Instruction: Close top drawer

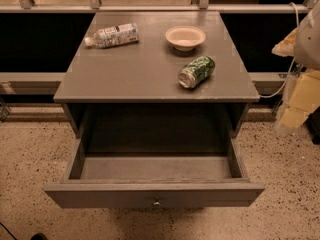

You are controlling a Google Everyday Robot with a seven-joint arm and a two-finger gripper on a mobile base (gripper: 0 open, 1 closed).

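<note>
The top drawer (155,195) of the grey cabinet is pulled far out toward me. Its long flat front panel has one small round metal knob (156,203) at its middle. The deep box body (155,168) is empty inside. My gripper (299,100) hangs at the right edge of the view, beside the cabinet's right side. It is above the floor, well right of the drawer and apart from it, and holds nothing that I can see.
On the cabinet top (125,69) lie a plastic bottle (112,35) on its side, a white bowl (185,37) and a green can (196,71) on its side. A railing (150,8) runs behind. Speckled floor (30,154) surrounds the cabinet.
</note>
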